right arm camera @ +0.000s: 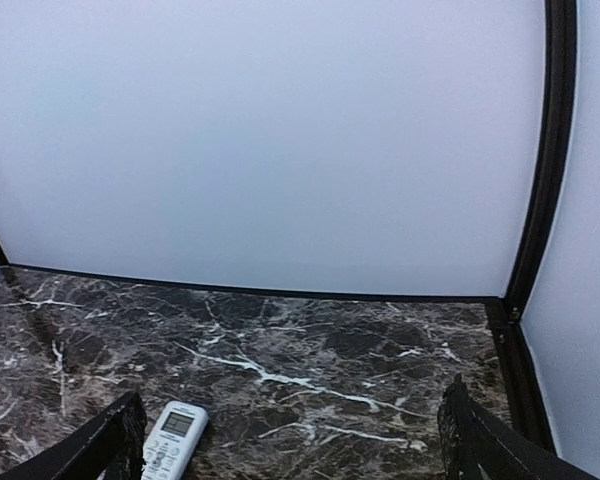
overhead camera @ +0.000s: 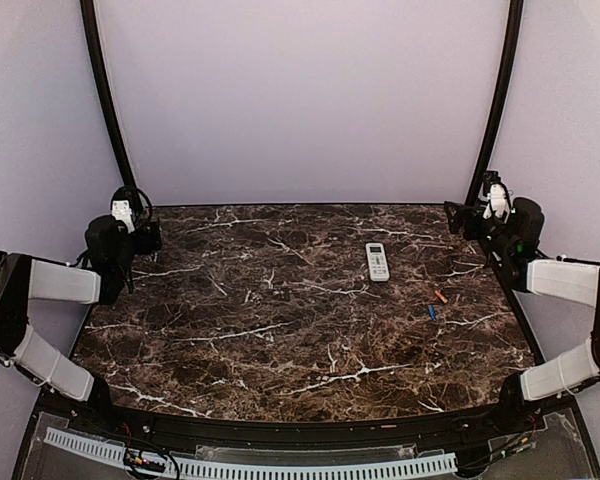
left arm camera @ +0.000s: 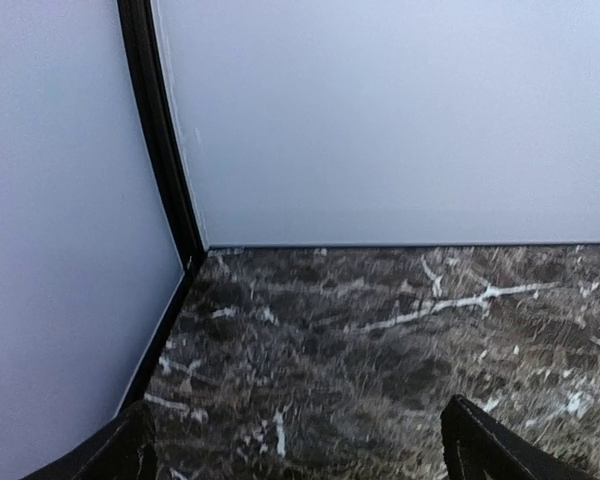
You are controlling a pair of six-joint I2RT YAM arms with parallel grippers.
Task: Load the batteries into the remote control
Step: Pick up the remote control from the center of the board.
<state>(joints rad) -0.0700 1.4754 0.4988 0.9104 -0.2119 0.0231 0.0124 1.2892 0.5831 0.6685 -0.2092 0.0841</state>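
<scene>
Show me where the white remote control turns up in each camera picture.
Top external: remote control lies right of centre, toward the back.
Left wrist: not in it.
Right wrist: at the bottom edge, left of centre.
Shared landmark: the black post in the back right corner.

- The small white rectangular remote control (overhead camera: 378, 261) lies face up on the dark brown marble tabletop (overhead camera: 260, 330). Bare marble surrounds it, so it can be reached from above or from any side.
- Nearer the arms and right of the remote control lie a slim orange battery (overhead camera: 441, 297) and a slim blue battery (overhead camera: 431, 312). They are close together but apart, with only a narrow gap between them.
- Behind the remote control stands the pale lilac back wall (overhead camera: 300, 100), with a band of bare marble between.
- Right of the remote control, the right gripper (right arm camera: 292, 395) hangs wide-spread beside a black curved pole (overhead camera: 495, 100); nothing lies between them.
- Far left of the remote control, the left gripper (left arm camera: 298, 410) faces the back wall across unbroken marble.
</scene>
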